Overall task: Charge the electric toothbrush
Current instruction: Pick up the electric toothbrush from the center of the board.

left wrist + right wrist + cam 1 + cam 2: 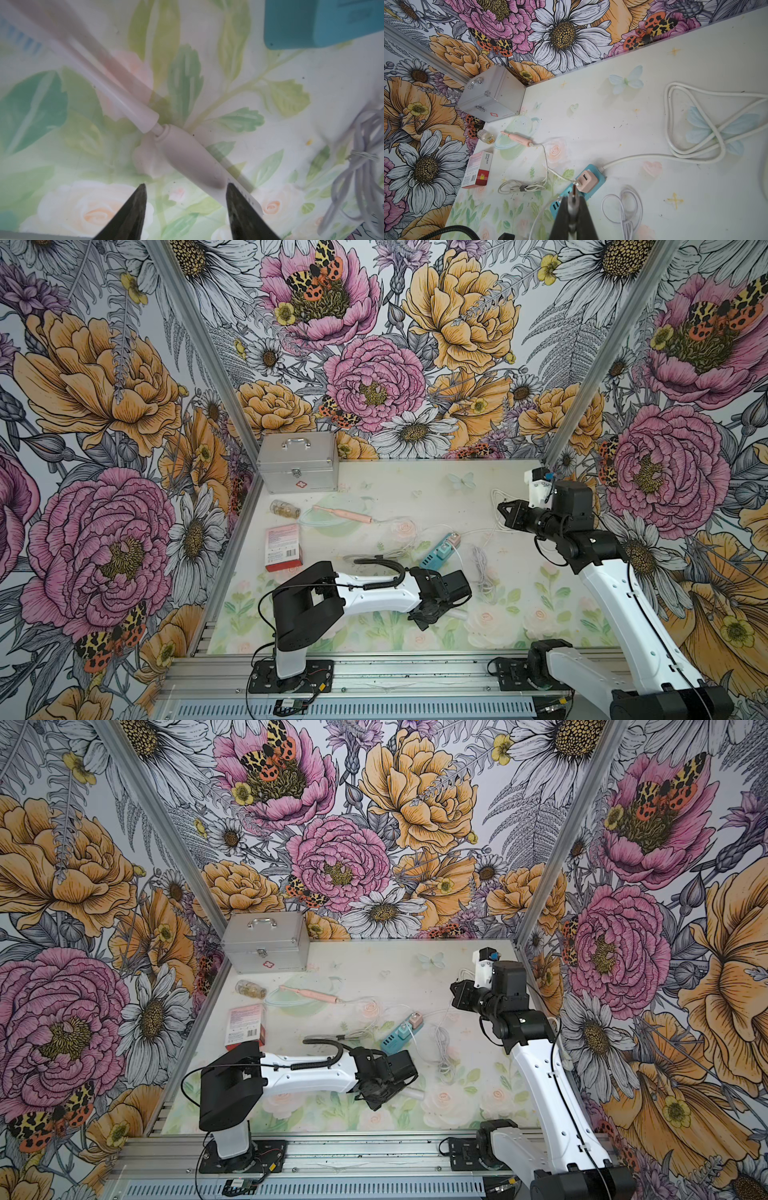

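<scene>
A white electric toothbrush (187, 158) lies on the flowered table, and only a short end of it (457, 614) shows in both top views. My left gripper (186, 185) hangs low over its handle, open, with one fingertip (230, 191) against the handle's side. My right gripper (574, 197) is raised at the back right (505, 510), shut on a grey cable plug (573, 200) with a thin metal tip. Below it lies a teal power strip (598, 173) carrying a pink adapter (586, 180). A pink toothbrush (345, 514) lies further back, wired to that adapter.
A silver case (297, 464) stands in the back left corner, with a small bottle (284, 509) and a red box (282, 547) in front of it. A bundled thin white cable (482, 568) lies right of the strip. The strip's thick cord (695, 124) loops at the back right.
</scene>
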You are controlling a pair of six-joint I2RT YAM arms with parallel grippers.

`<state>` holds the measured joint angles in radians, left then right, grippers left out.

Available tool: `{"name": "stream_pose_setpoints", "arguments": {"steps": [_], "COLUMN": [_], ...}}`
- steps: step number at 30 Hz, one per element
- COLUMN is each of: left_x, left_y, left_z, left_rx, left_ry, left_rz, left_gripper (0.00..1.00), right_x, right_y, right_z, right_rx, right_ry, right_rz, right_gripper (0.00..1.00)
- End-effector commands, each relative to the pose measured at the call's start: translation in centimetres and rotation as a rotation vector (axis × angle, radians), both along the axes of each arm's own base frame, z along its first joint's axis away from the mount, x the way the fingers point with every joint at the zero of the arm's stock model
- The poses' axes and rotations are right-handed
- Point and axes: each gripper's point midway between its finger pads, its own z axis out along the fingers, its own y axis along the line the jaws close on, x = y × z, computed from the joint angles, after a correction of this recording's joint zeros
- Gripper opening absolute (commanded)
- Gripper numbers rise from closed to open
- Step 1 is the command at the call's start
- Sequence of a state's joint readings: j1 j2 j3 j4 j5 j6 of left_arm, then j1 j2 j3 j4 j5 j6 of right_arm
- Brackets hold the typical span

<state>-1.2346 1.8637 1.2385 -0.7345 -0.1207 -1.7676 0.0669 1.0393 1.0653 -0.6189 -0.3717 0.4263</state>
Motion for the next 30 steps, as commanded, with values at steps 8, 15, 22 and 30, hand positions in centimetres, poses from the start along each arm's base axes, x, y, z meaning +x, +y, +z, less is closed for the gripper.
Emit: {"name": "stream_pose_setpoints", "arguments": {"steps": [8,15,22,30], "left_x": [-0.4,0.1,2.7,9.3], "left_y": [1.7,2.2,2.5,6.9], "left_z": [-2.5,-2.4,2.9,14.8], "left_rx": [0.064,0.067,-0.004,-0.033], "left_ry": [0.094,0.089,-0.097,-0.475], "left_rz": [0.078,0.079,0.031,-0.098], "left_gripper": [0.47,0.26,0.06,0.0], "right_x": [0.7,0.5,-0.2,-2.8], "right_y": [0.7,1.4,3.3,8.2], "right_z": [0.5,0.3,1.5,3.3], "right_rx": [0.014,0.022,0.038,0.119], "right_ry": [-0.026,-0.025,-0.058,-0.088], "right_rz": [0.037,0.08,0.187,0.435], "right_gripper": [0.0,0.0,0.0,0.0]}}
